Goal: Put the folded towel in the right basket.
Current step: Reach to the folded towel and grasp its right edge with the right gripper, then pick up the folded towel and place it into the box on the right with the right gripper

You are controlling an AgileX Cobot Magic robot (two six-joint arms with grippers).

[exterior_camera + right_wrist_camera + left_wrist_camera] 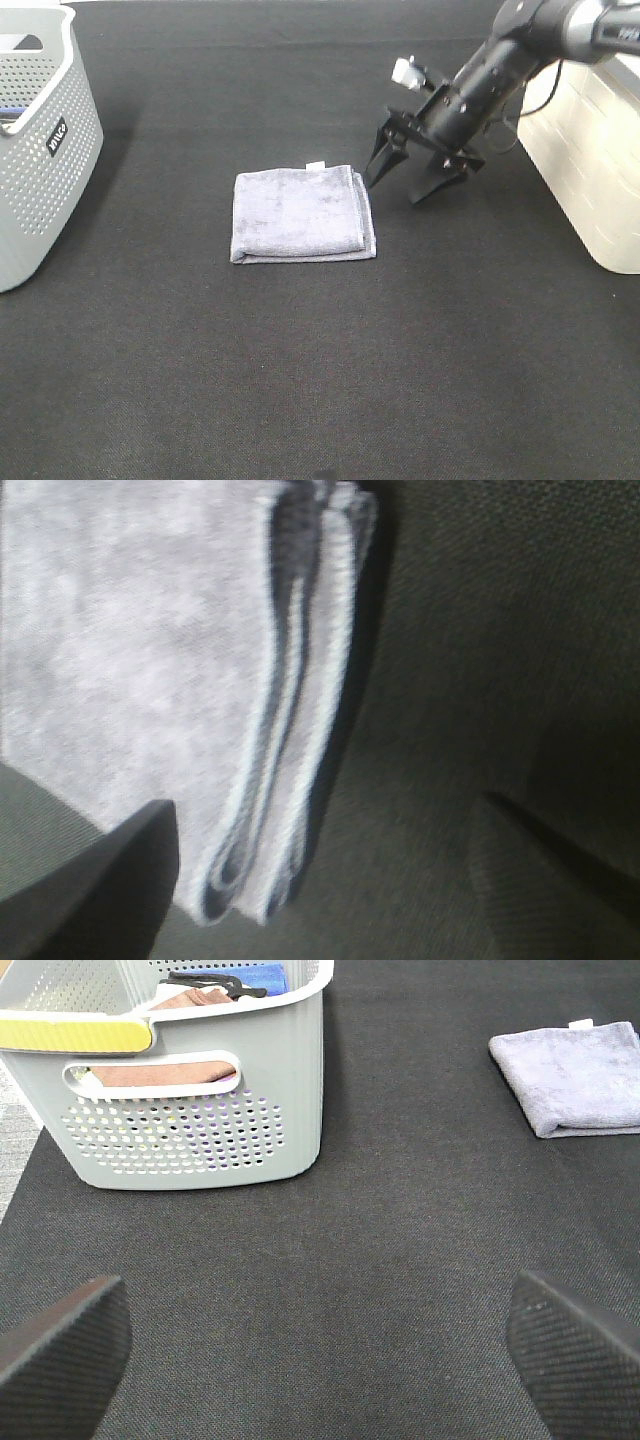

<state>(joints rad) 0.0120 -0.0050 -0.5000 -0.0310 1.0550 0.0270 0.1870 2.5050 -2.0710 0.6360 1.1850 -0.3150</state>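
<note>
Black woven fabric covers the one surface, its fine weave plain in both wrist views. Two baskets stand on it at opposite sides. The left basket is grey plastic with rounded corners, rows of small round holes and a slot handle. Through that slot the left wrist view shows a brownish cloth, with a blue item further in. The right basket is pale cream with a faint grid of lines on its wall, and only part of it is in view.

One towel, grey-lilac terry folded into a soft rectangle, lies flat near the middle of the surface, well apart from both baskets. Its stacked layers show along the right edge.

Two grippers are seen. The right gripper, black, hangs spread at the towel's right edge, pinching nothing; whether a fingertip touches the cloth I cannot tell. The left gripper, with ribbed dark pads, is spread over bare surface and holds nothing.

A small black label on the left basket carries white letters too small to read. One blank white tag sticks out from the towel's far edge.
</note>
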